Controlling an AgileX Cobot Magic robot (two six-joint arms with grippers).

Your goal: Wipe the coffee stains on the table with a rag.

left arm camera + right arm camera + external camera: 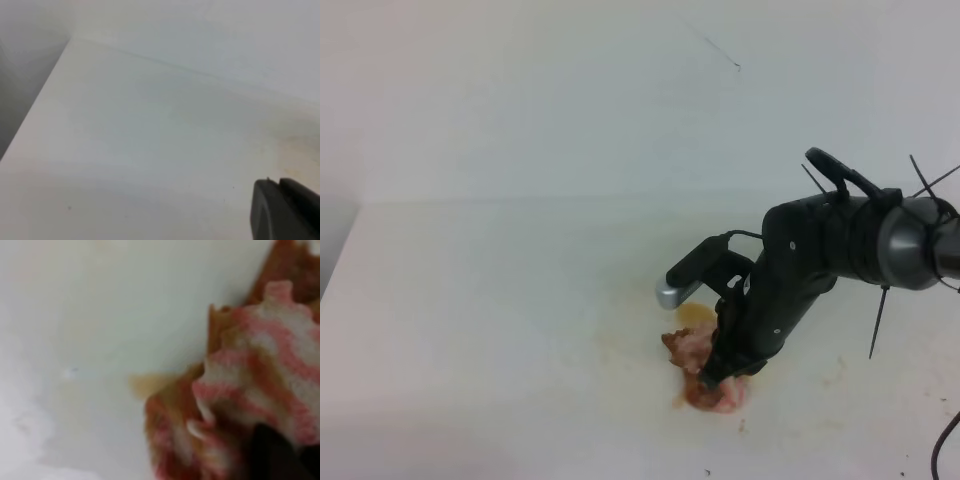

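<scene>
My right gripper (720,378) is clamped shut on the rag (705,370), pressing it onto the table (500,300) in the lower middle of the frame, right over the coffee stain (697,316). The cloth already looks soaked brownish, so my worry is I'll just smear coffee around instead of lifting it. The wad could also slip out if I drag too hard. My left hand is in view only at the corner of its own wrist camera.

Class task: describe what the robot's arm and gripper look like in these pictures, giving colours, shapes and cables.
The right arm is glossy black with a rounded grey joint, thin black cable ties sticking out and a looped black cable. A silver-tipped camera block sits above the black right gripper.
</scene>
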